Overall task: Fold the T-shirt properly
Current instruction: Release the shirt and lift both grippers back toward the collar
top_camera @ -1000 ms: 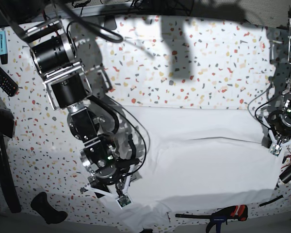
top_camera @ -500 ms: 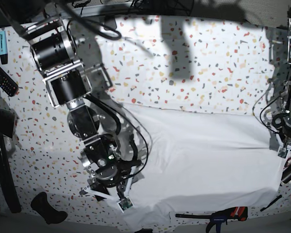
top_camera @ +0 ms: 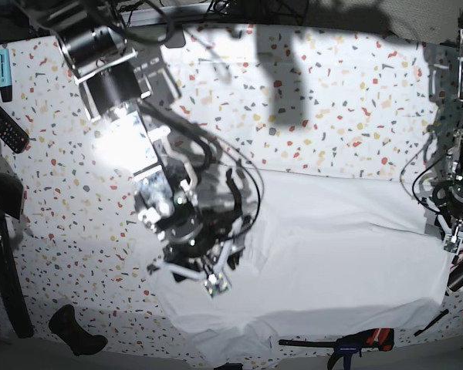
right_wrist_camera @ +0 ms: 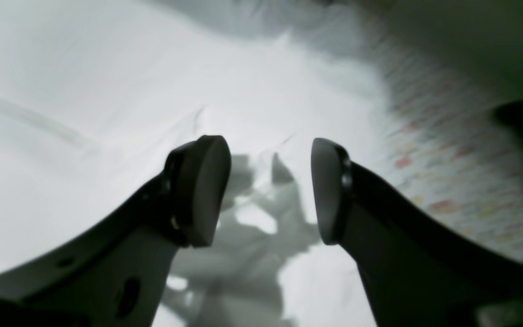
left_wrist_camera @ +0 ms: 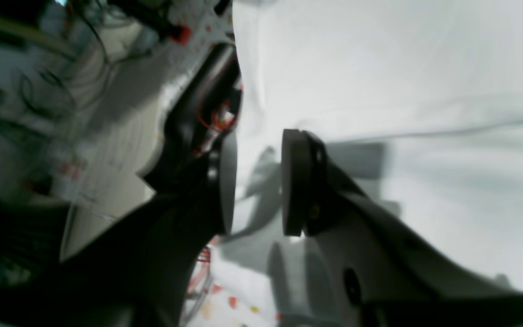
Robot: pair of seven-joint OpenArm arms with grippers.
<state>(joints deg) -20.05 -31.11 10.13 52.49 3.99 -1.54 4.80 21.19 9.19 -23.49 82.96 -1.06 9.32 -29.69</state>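
The T-shirt [top_camera: 324, 254] lies spread across the near half of the speckled surface [top_camera: 332, 100], a broad white sheet with a long soft crease running across it and a rumpled bit of cloth hanging at its front edge. In the base view its far edge runs roughly straight between the two arms.

The right gripper [top_camera: 208, 279] hangs over the shirt's edge on that view's left side. Seen from the right wrist, its two dark round pads [right_wrist_camera: 202, 190] stand well apart with nothing between them, only white cloth and their shadow underneath; speckled surface shows off to the right [right_wrist_camera: 429, 150].

The left gripper [top_camera: 453, 235] sits at the shirt's opposite edge, by the surface's side. In the left wrist view its pads [left_wrist_camera: 295, 181] are parted by a narrow gap and no cloth is caught in it; the shirt [left_wrist_camera: 402, 91] lies beyond and below them, with a fold line crossing it. That view is blurred, so whether the tips touch the cloth cannot be told.

A black remote [top_camera: 4, 123] and a blue marker [top_camera: 5, 73] rest near the surface's far left edge, and a clamp with an orange grip [top_camera: 355, 341] lies at the front edge beside the shirt.
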